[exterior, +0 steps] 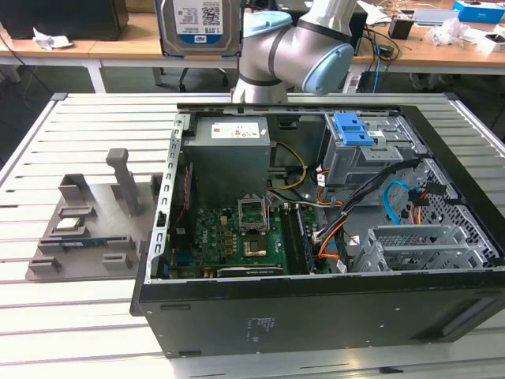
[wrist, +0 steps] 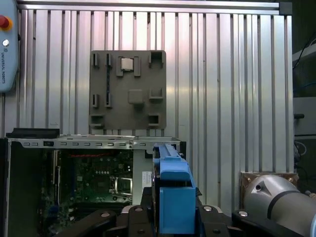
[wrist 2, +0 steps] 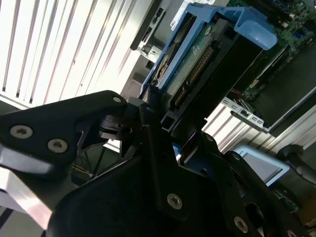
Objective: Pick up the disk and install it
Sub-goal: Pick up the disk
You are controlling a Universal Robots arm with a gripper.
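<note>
1. Disk point(exterior: 199, 28): a flat silver-grey hard drive with a blue-and-white label, held upright in the air. In the exterior view it sits past the far edge of the computer case point(exterior: 316, 316) and touches no part of it.
2. In the second wrist view, the disk's blue bracket point(wrist 2: 217, 17) runs along its edges, and a row of connector pins shows on the underside.
3. The gripper point(wrist: 175, 212) is pinching the disk. In the first wrist view, black fingers point(wrist: 147, 200) press on both sides of the blue bracket.
4. The arm point(exterior: 296, 55) is grey with pale blue caps and bends over the case's far edge, just beside the disk.
5. The case lies on its side with the panel off, so the inside is open to view.
6. Inside the case, a grey metal cage with a blue latch point(exterior: 353, 130) on top sits at the far corner, toward the exterior view's right.
7. A grey power supply point(exterior: 231, 146) sits along the far wall of the case, and the green motherboard point(exterior: 237, 245) lies nearer the front.
8. The case rests on a slatted metal table point(exterior: 71, 316).
9. A grey parts tray point(exterior: 87, 221) lies flat on the table beside the case, on the exterior view's left, apart from the case wall.
</note>
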